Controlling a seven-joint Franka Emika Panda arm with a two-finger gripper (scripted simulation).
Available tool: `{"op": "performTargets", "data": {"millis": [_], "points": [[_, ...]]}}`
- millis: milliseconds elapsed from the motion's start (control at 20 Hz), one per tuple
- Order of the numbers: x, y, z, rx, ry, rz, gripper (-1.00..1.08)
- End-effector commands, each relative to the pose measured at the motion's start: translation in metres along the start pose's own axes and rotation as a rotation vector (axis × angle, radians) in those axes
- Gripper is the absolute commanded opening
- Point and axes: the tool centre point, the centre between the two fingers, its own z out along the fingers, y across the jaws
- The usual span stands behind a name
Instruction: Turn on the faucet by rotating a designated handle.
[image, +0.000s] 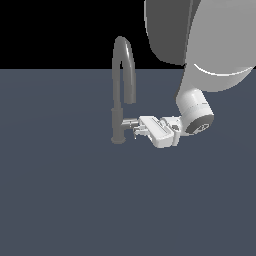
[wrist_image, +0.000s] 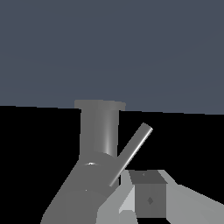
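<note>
White gripper (image: 135, 130) parts filled the near foreground in the wrist view, low in the frame, where one boxy grey fingertip (wrist_image: 150, 200) sat close to the lens; its partner did not show clearly there, so I could not tell whether the jaws stood apart or had closed on anything. In the exterior view the gripper lay at the middle of the frame, pointing toward the exterior view's left, with its tips at the end of the handle (image: 130, 121).

Just beyond, the handle (wrist_image: 131, 153) appeared as a short, pale silver lever, slim and smooth, slanting up across the lower middle of the wrist picture with a bright streak along its length. It jutted sideways from the lower column of the faucet (image: 121, 95), toward the exterior view's right.

Farther off stood the faucet itself, dull grey metal, a slim upright column on a round base, its arched spout rising into the black upper part of the exterior frame. Behind everything lay the flat slate-blue surface (image: 60, 200).

A likely failure from here seemed to be slipping: the lever looked narrow and slick, and a push placed near its very tip could slide off before it turned. A contact too close to the column might give little leverage and stall.
</note>
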Motion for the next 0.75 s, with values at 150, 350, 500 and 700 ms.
{"op": "performTargets", "data": {"millis": [150, 350, 500, 700], "points": [[0.021, -0.007, 0.003, 0.011, 0.011, 0.017, -1.00], [0.030, -0.010, 0.003, 0.013, 0.012, 0.026, -1.00], [0.037, -0.012, 0.004, 0.014, 0.012, 0.032, -1.00], [0.043, -0.014, 0.004, 0.015, 0.013, 0.038, -1.00]]}}
